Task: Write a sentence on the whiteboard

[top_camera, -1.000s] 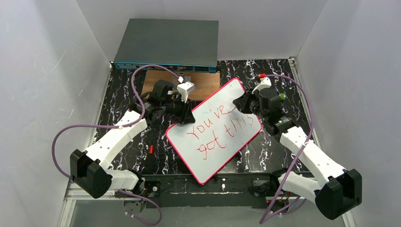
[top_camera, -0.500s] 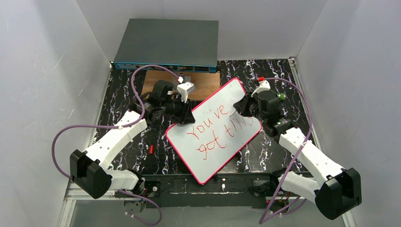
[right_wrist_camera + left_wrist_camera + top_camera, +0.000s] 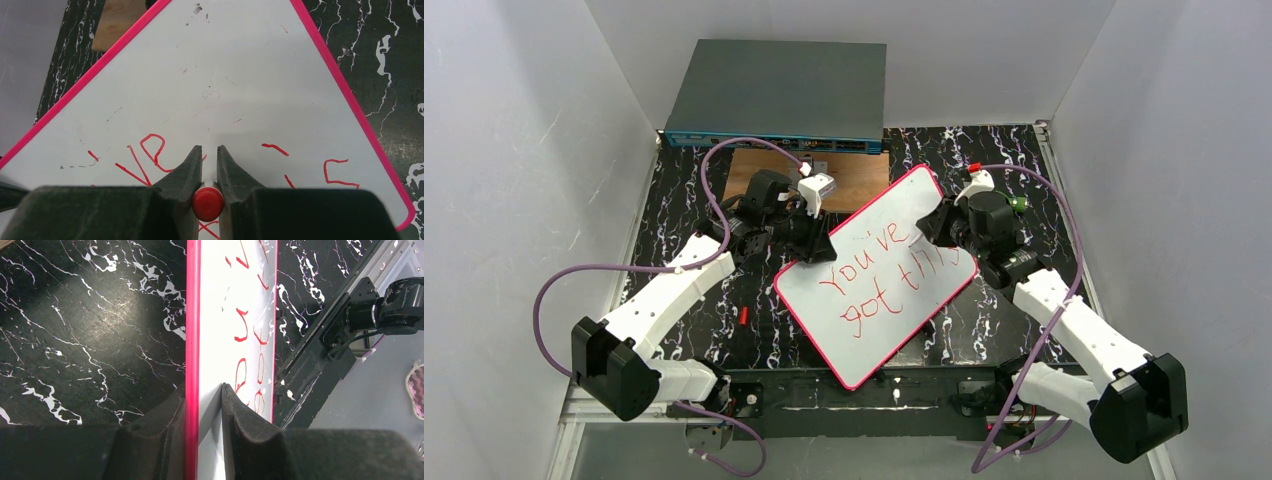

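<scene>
The whiteboard [image 3: 854,355], white with a pink-red rim, lies tilted across the middle of the table with "You've got this" written on it in red. My left gripper [image 3: 812,246] is shut on its left edge. In the left wrist view the rim [image 3: 192,315] runs between my fingers [image 3: 245,425], one on each face of the board. My right gripper [image 3: 932,225] hovers over the board's upper right part, shut on a red marker [image 3: 208,203] that points down at the whiteboard [image 3: 240,75]. The marker's red end shows between the jaws.
A grey network switch [image 3: 779,95] stands at the back, with a brown wooden board [image 3: 859,172] in front of it, partly under the whiteboard. A small red cap [image 3: 744,316] lies on the black marbled table left of the whiteboard. White walls enclose the sides.
My right gripper with the marker has dipped slightly over the board. The left arm and the whiteboard have not moved.
</scene>
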Motion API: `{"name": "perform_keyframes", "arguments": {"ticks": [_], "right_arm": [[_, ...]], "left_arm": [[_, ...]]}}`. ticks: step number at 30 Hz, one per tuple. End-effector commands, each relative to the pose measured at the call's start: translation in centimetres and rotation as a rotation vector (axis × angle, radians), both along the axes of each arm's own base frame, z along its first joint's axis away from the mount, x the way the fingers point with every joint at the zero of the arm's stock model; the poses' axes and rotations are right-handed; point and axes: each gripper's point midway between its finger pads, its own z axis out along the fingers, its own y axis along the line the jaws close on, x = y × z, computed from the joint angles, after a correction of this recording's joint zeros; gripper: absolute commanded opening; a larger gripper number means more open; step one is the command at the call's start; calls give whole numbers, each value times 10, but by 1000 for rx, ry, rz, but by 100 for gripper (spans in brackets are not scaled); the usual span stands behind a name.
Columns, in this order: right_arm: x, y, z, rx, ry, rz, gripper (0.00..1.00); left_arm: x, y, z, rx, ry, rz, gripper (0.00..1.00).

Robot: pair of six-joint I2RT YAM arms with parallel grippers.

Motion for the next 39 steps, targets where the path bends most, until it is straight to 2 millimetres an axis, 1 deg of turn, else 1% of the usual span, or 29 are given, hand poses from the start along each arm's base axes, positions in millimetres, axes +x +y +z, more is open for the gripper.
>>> {"name": "perform_keyframes", "arguments": {"ticks": [1, 16, 25, 33, 36, 39], "right_arm": [[9, 6, 19, 15, -64, 10, 1], [15, 12, 28, 17, -77, 30, 1], [3, 6, 8, 0, -40, 32, 1], [-9, -2, -20, -34, 6, 27, 1], [-11, -4, -24, -40, 11, 25, 1], [-10, -5, -21, -46, 2, 22, 1]], "left_arm": [[16, 25, -9, 130, -114, 38, 0], [15, 25, -9, 130, -114, 38, 0], [16, 25, -9, 130, -115, 38, 0], [16, 26, -8, 132, -120, 37, 0], [15, 26, -7, 133, -121, 38, 0], [15, 26, -8, 133, -119, 37, 0]]}}
